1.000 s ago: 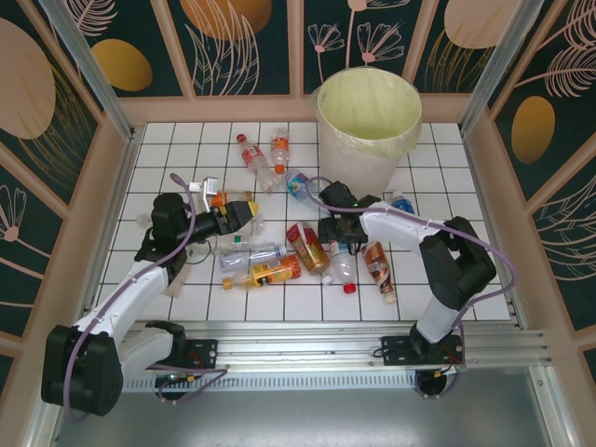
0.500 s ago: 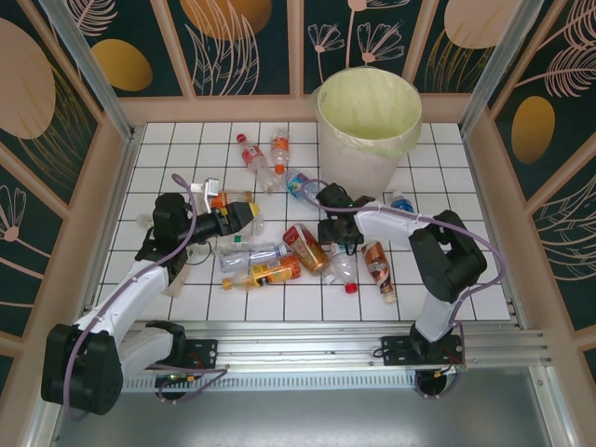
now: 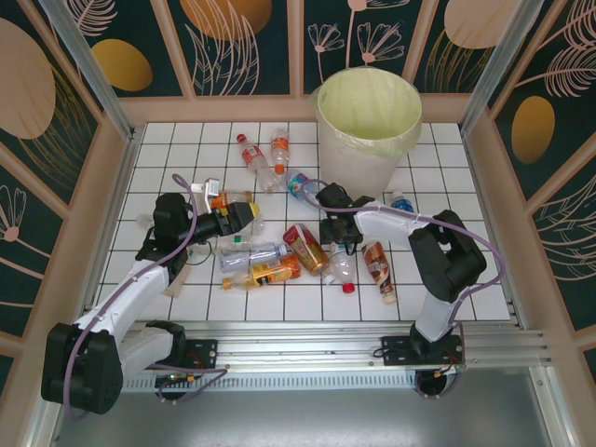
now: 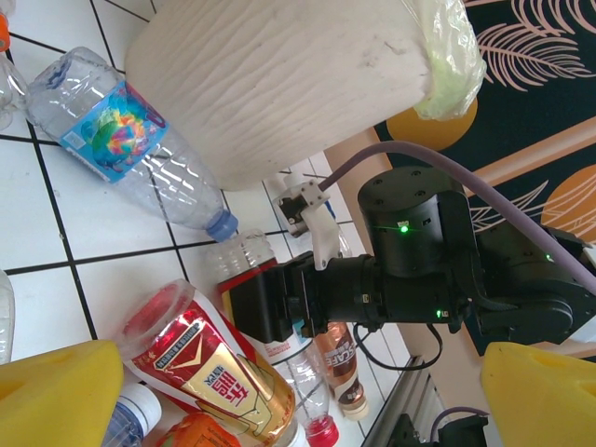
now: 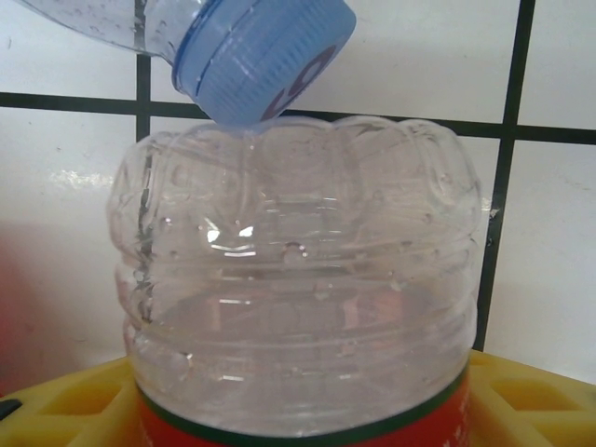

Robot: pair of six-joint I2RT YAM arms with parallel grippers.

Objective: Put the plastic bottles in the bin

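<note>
Several plastic bottles lie on the white tiled floor in front of the bin (image 3: 358, 163), a big cream bucket with a yellow-green liner. My right gripper (image 3: 339, 244) points down at a clear bottle with a red label and red cap (image 3: 343, 270). In the right wrist view that bottle (image 5: 298, 307) sits between the yellow fingers (image 5: 65, 410), which press on both its sides. A blue cap (image 5: 265, 56) of another bottle touches its base. My left gripper (image 3: 244, 212) hovers open over the pile's left side, yellow fingertips (image 4: 56, 391) far apart, nothing between them.
A red-gold bottle (image 3: 307, 247), an orange one (image 3: 270, 272), a brown-labelled one (image 3: 378, 265) and a blue-labelled one (image 3: 300, 184) crowd the middle. Two more bottles (image 3: 251, 156) lie at the back left. Wooden walls (image 3: 121, 140) fence the floor.
My right gripper shifted slightly left and its fingers closed in on the red-labelled clear bottle. The left arm stayed still and open.
</note>
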